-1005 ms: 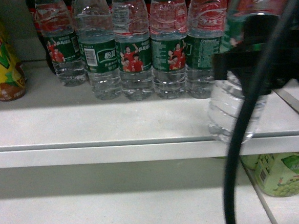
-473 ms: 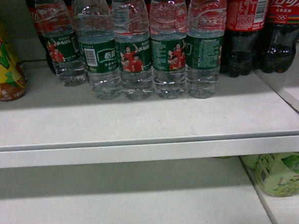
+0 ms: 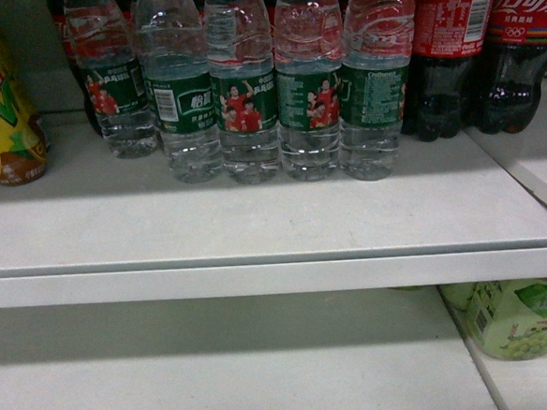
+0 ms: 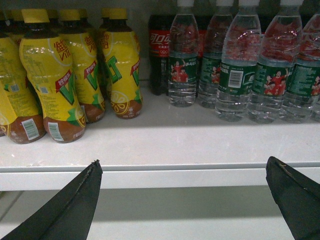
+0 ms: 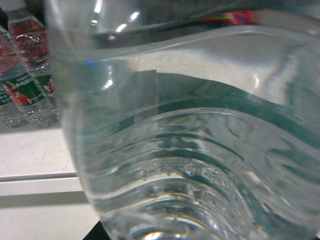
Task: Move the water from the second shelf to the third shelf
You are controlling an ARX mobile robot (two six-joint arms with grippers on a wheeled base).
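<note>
Our right claw is clenched on the water bottle (image 5: 190,150); it fills the right wrist view, standing tall, out past the shelf (image 5: 30,150) edge. Our left claw (image 4: 182,200) is released and empty, so the right arm carries it.

The water bottle (image 5: 190,150) is clear, glossy ribbed plastic; beside it, the white shelf (image 3: 256,225) looks smooth and matt.

The shelf (image 3: 256,225) is being faced level by the head and left wrist views, water bottles (image 4: 235,75) being shared; a bottle (image 5: 200,150) is being pressed against the right wrist view.
</note>
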